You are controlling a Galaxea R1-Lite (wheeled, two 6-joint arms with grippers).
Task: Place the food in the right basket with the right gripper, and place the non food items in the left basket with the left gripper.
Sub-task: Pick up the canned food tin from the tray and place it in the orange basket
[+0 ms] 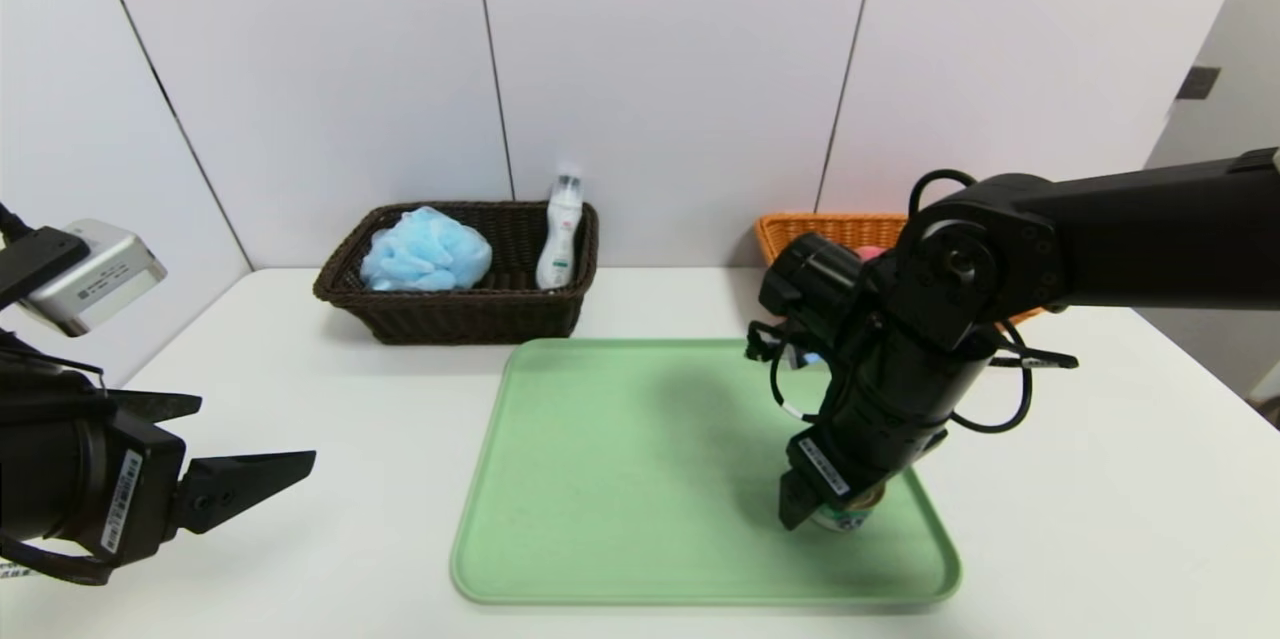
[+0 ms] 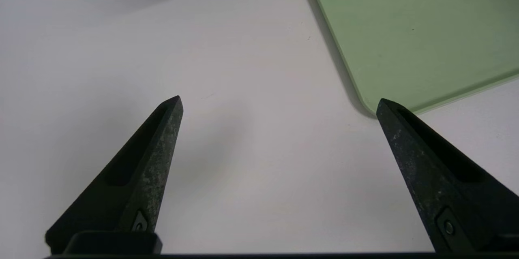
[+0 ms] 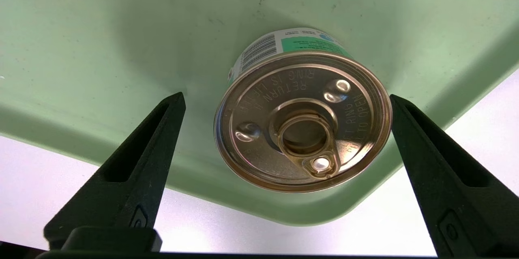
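White tabletop [image 1: 320,389] under pale wall panels, green tray [image 1: 620,479] at centre. Dark basket [image 1: 460,309] at far left, holding a blue sponge [image 1: 425,251] and a white bottle [image 1: 560,234]; orange basket [image 1: 830,231] at far right, partly hidden by the right arm, something pink just showing inside.

Only one item on the tray: a can [image 3: 304,121], upright near the tray's near right corner, pull-ring lid up, short axis vertical. Food, so bound for the orange basket.

Right pincer [image 3: 284,103] directly above the can, spread wide, one finger on each side of the lid. Not centred: can close against one finger [image 3: 429,157], clear gap to the other. No contact visible yet. Probably wants a straight drop before closing on the round wall; closing off-centre could nudge the can toward the tray rim. Basket then lies behind and to the right.

Left pincer [image 2: 279,103] wide, holding nothing, parked high over bare tabletop near the tray's near left corner, well apart from the can.
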